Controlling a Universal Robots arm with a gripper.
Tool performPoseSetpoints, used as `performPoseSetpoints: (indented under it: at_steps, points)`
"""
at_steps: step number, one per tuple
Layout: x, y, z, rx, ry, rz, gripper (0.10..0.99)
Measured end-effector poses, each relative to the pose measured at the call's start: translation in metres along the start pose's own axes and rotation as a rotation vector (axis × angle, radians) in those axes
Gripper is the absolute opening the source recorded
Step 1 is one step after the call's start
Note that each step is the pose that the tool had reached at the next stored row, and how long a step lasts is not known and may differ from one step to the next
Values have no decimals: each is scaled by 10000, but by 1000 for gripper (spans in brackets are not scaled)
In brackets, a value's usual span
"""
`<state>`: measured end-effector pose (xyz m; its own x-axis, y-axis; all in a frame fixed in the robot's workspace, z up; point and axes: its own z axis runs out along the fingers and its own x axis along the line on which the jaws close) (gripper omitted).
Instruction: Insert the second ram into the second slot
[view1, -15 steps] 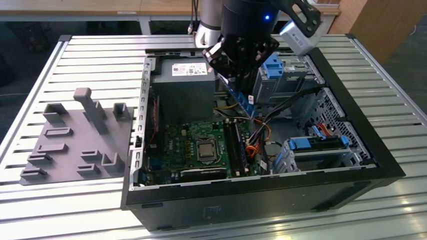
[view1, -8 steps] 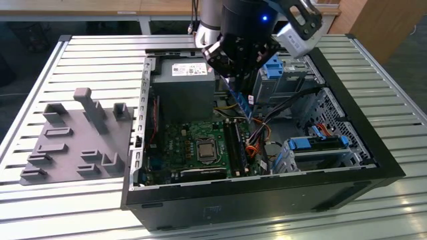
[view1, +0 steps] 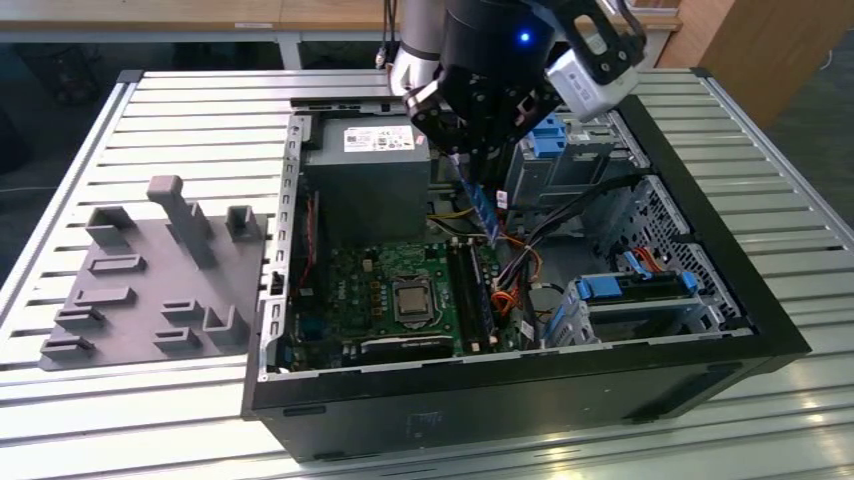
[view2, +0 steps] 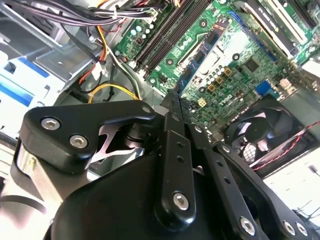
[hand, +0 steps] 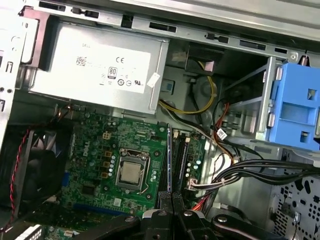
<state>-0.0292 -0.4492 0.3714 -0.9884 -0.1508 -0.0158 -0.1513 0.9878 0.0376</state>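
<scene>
My gripper (view1: 470, 168) reaches into the open computer case (view1: 694, 330) and is shut on the second ram (view1: 485, 212), a thin blue stick hanging below the fingers. The stick's lower end is well above the motherboard (view1: 360, 290), near the far end of the black slots (view1: 467, 290). In the first wrist view the ram (hand: 169, 160) shows edge-on beyond the gripper (hand: 172, 199), running alongside the slots (hand: 182, 160). In the second wrist view the ram (view2: 200, 57) extends from the gripper (view2: 173, 102) beside the slots (view2: 165, 35). The stick does not touch a slot.
A grey power supply (view1: 367, 165) stands just beyond the slots. Cable bundles (view1: 567, 205) and blue drive-bay clips (view1: 641, 285) crowd the exterior view's right. The processor socket (hand: 131, 172) and a fan (hand: 30, 170) lie beside the slots. A grey fixture plate (view1: 147, 290) sits outside the case.
</scene>
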Motion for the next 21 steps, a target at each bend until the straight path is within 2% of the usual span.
performPoseSetpoints:
  at_steps: [7, 21]
  points:
    - [0, 0, 1, 7, -14, 378, 118]
    - [-4, -2, 13, 7, -14, 431, 118]
